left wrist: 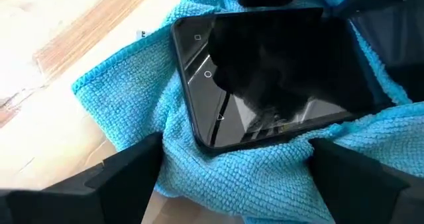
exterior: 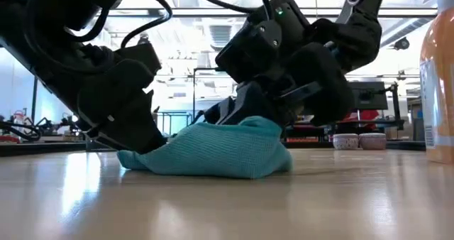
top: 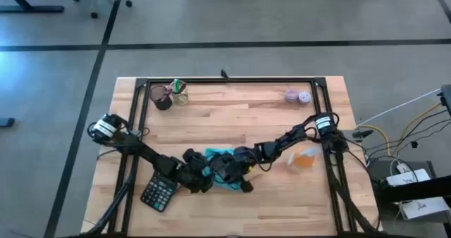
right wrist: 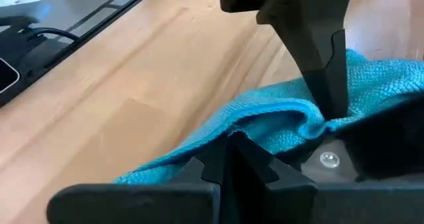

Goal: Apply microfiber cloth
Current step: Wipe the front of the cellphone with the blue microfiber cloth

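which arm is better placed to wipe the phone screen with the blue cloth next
Probably the right. The right gripper looks shut on a fold of the microfiber cloth, beside the phone. The left gripper is open, straddling cloth and phone.

The cloth (left wrist: 132,111) between the left pincer's (left wrist: 232,177) black fingers is turquoise blue with a fine knitted grain. On it, just ahead of that pincer, lies a glossy black phone (left wrist: 278,71). Beside the left arm sits a black calculator (top: 159,192). Near the right pincer (top: 227,169), which is also black, stands an orange bottle (top: 304,158). The table (top: 232,111) is pale striped wood.
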`<action>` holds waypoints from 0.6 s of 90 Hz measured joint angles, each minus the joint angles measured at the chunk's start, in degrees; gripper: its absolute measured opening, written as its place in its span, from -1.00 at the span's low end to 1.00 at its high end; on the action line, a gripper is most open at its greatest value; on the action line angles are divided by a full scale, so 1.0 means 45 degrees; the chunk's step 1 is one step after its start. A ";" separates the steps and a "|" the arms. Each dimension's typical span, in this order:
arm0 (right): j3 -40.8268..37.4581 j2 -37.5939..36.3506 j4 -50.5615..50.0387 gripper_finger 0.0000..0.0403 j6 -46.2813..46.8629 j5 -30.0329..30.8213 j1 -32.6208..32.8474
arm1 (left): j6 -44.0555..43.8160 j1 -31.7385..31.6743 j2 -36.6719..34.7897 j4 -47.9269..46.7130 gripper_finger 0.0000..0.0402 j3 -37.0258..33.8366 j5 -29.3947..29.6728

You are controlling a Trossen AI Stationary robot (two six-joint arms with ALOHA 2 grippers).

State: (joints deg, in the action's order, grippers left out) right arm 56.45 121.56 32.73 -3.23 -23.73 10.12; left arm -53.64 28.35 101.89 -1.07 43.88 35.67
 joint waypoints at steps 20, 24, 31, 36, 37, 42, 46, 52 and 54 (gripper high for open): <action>-0.0135 -0.0190 0.0465 -1.00 -0.0575 0.1233 -0.0166 | 0.0129 0.0219 -0.0509 -0.0205 0.74 -0.0003 0.0402; -0.0241 -0.0204 0.0869 -1.00 -0.0615 0.1509 -0.0254 | 0.0129 0.0216 -0.0482 -0.0216 0.74 -0.0019 0.0418; -0.0513 -0.0204 0.1616 -1.00 -0.0701 0.2034 -0.0433 | 0.0001 0.0205 -0.0350 -0.0201 0.74 -0.0037 0.0541; -0.0726 -0.0204 0.2052 -1.00 -0.0821 0.2338 -0.0564 | -0.0074 0.0202 -0.0290 -0.0202 0.74 -0.0074 0.0543; -0.0764 -0.0204 0.2124 -1.00 -0.0824 0.2363 -0.0593 | -0.0104 0.0202 -0.0277 -0.0196 0.74 -0.0074 0.0543; -0.0951 -0.0204 0.2533 -1.00 -0.0854 0.2557 -0.0749 | -0.0183 0.0216 -0.0207 -0.0175 0.74 -0.0074 0.0547; -0.1096 -0.0204 0.2919 -1.00 -0.0876 0.2629 -0.0914 | -0.0204 0.0213 -0.0160 -0.0129 0.74 -0.0074 0.0550; -0.1323 -0.0204 0.3593 -1.00 -0.0914 0.2992 -0.1089 | -0.0257 0.0216 -0.0146 -0.0102 0.74 -0.0074 0.0549; -0.1404 -0.0204 0.3839 -1.00 -0.0917 0.3136 -0.1138 | -0.0280 0.0216 -0.0146 -0.0099 0.74 -0.0071 0.0547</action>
State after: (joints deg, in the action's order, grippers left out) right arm 50.13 120.64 50.00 -7.35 -9.62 5.00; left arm -54.90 29.32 101.23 -1.52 43.56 38.13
